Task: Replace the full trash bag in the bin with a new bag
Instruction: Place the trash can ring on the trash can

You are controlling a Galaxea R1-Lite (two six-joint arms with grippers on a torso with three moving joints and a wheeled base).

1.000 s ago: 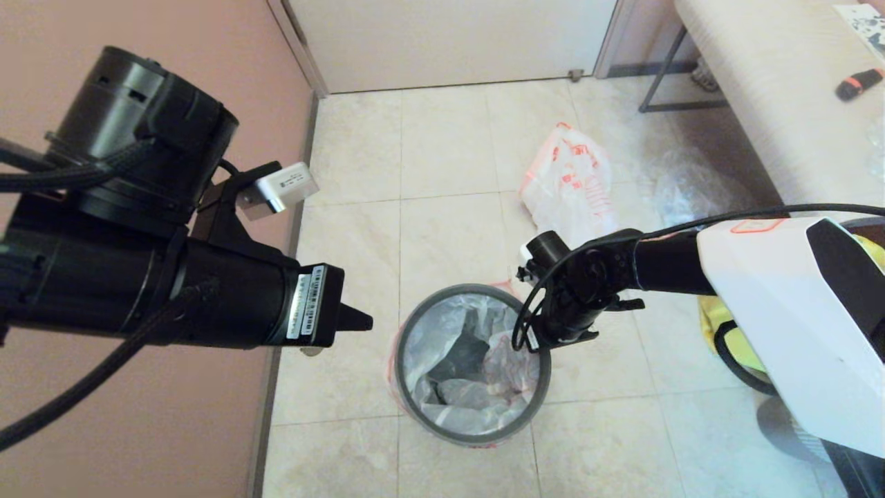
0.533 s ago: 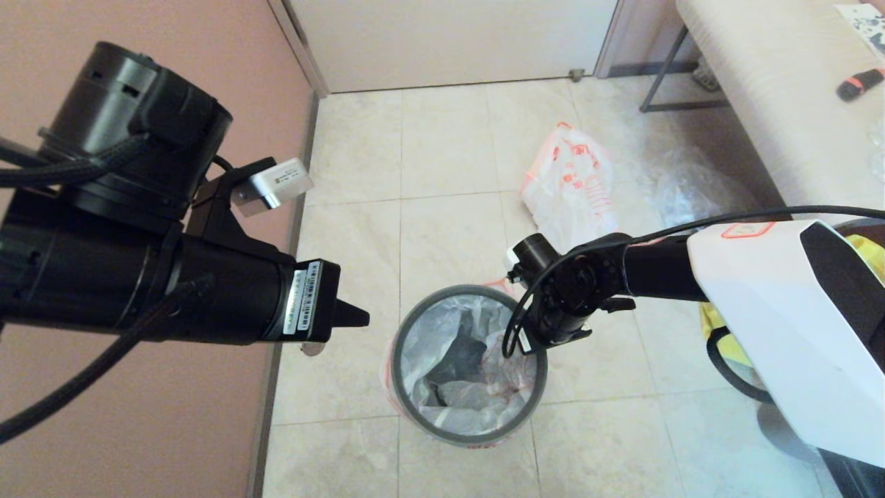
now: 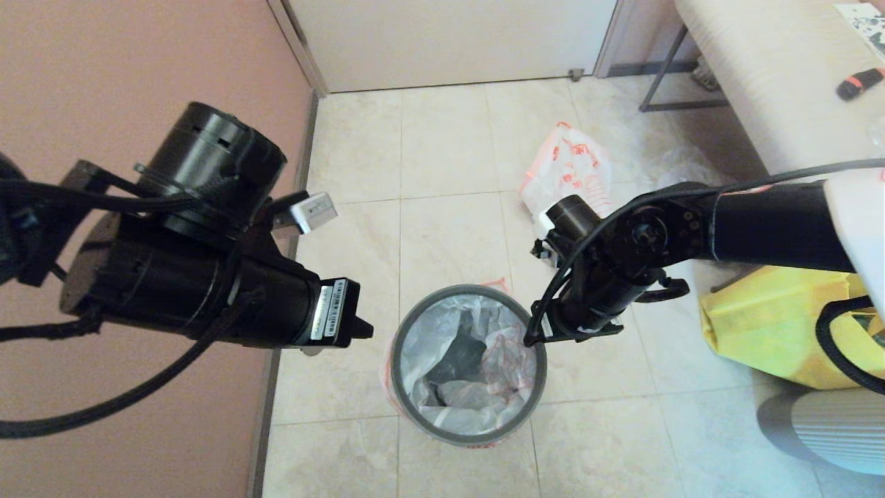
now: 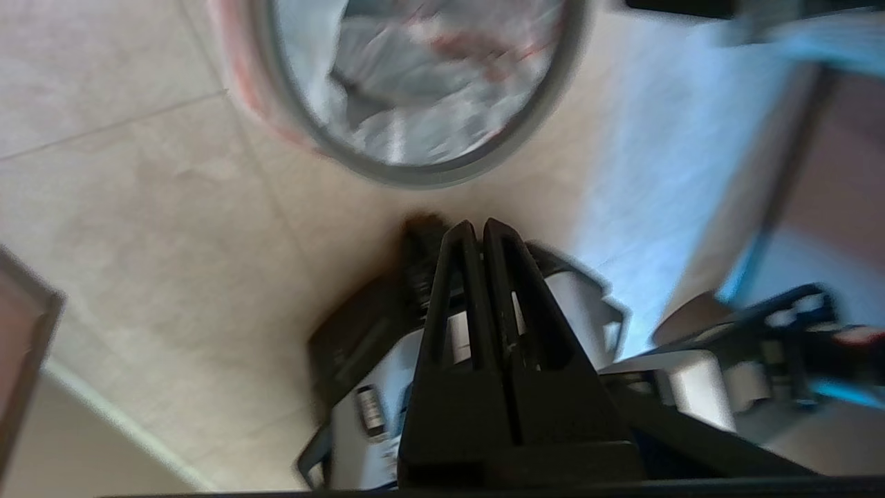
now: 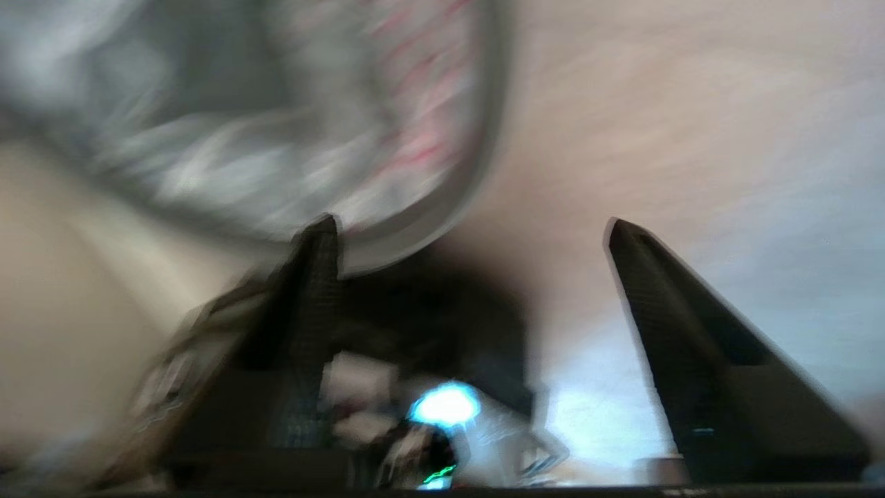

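Note:
The bin (image 3: 397,370) stands on the tiled floor, its grey hoop (image 3: 456,436) on the rim. The full trash bag (image 3: 484,401) lines it, white with orange print, dark trash showing inside. The new bag (image 3: 568,181) lies on the floor beyond the bin. My right gripper (image 5: 470,228) hangs open above the bin's right rim, one fingertip (image 5: 319,238) over the hoop (image 5: 484,173), holding nothing. My left gripper (image 3: 361,324) is shut and empty, level with the bin's left side; in its wrist view the hoop (image 4: 415,181) lies ahead of its tips (image 4: 477,225).
A yellow fabric bag (image 3: 767,325) with black straps sits right of the bin. A clear crinkled bag (image 3: 681,181) lies by a bench (image 3: 767,90) at the back right. The pink wall (image 3: 138,62) runs along the left, a door (image 3: 449,34) at the back.
My right arm has swung up and to the right, uncovering the yellow bag. My left arm has shifted lower. The bin and bags stay put.

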